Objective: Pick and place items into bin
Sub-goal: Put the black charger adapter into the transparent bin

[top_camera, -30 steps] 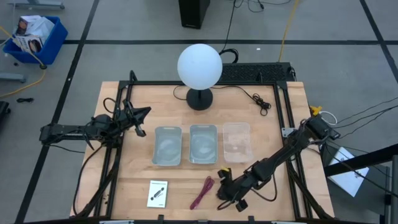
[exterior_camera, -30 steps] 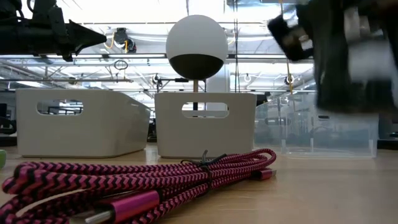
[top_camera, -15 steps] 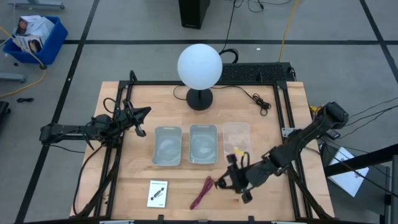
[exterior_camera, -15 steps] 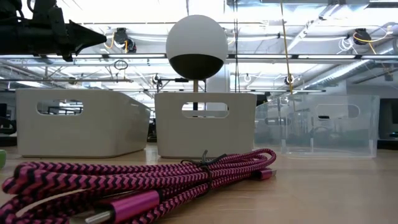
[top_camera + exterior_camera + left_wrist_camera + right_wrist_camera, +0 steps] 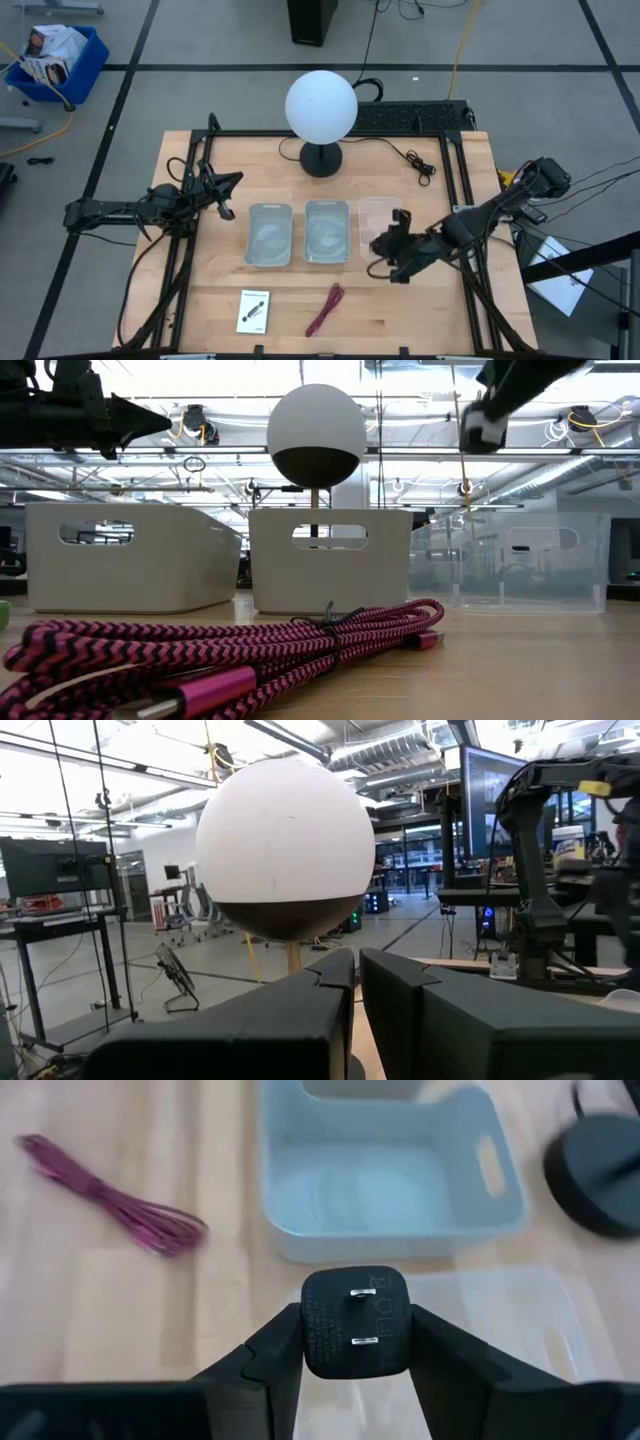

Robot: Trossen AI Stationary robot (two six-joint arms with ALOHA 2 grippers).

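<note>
Bright even overhead light, soft shadows, low view backlit (ceiling glare), nearby cord [image 5: 230,650] blurred

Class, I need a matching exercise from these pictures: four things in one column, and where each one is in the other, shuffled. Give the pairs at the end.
Things:
1. black plug cube
2. red cord bundle
3. white card
4. left gripper

Places:
A. on the table near the front edge, left of the cord
B. held between the right gripper's fingers, over the clear bin
C. raised over the table's left side, away from the items
D. on the table in front of the middle bin

Pairs: 1-B, 2-D, 3-A, 4-C
</note>
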